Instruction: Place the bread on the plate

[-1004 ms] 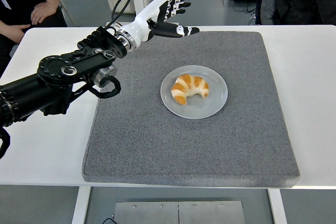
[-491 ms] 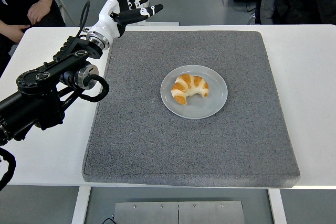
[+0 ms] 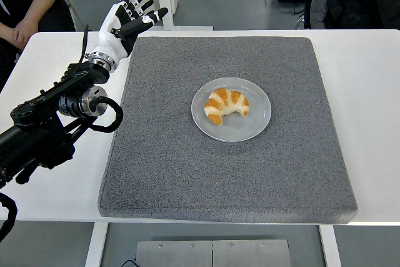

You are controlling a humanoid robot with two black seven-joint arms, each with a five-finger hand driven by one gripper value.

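Since the bread [image 3: 226,105], a croissant, sits on the plate [image 3: 257,123] at mat [image 3: 187,173] centre, the job looks done. Left hand [image 3: 127,22] at 10 o'clock, 5 fingers spread, empty. Looks light, flaky, crushable; I'd cradle its thick middle, approx.

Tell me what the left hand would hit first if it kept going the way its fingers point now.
Probably nothing on the table. The left hand is open, fingers aimed up and right past the grey mat's far left corner toward the floor beyond. The way looks free, though depth is unclear.
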